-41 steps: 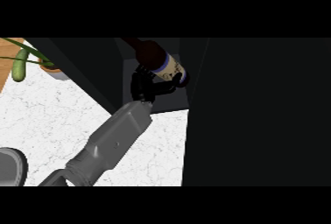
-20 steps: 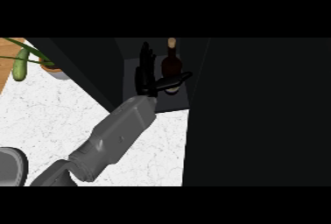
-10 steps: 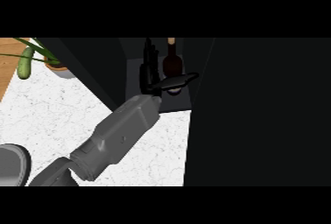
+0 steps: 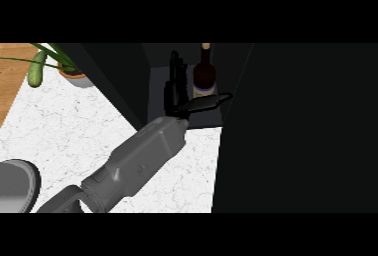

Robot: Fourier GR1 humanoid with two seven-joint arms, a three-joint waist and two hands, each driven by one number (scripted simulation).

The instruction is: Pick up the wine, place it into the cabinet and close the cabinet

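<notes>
Released wine point(image 4: 204, 75) upright beside robot hand point(image 4: 179, 95).

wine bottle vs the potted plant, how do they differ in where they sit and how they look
The wine bottle stands upright inside the dark cabinet; the potted plant sits out on the white counter by the cabinet's left side. The bottle is dark with a pale label; the plant has a light pot and green leaves. The robot's hand is open right beside the bottle, while a cucumber is near the plant. Both are upright.
</notes>
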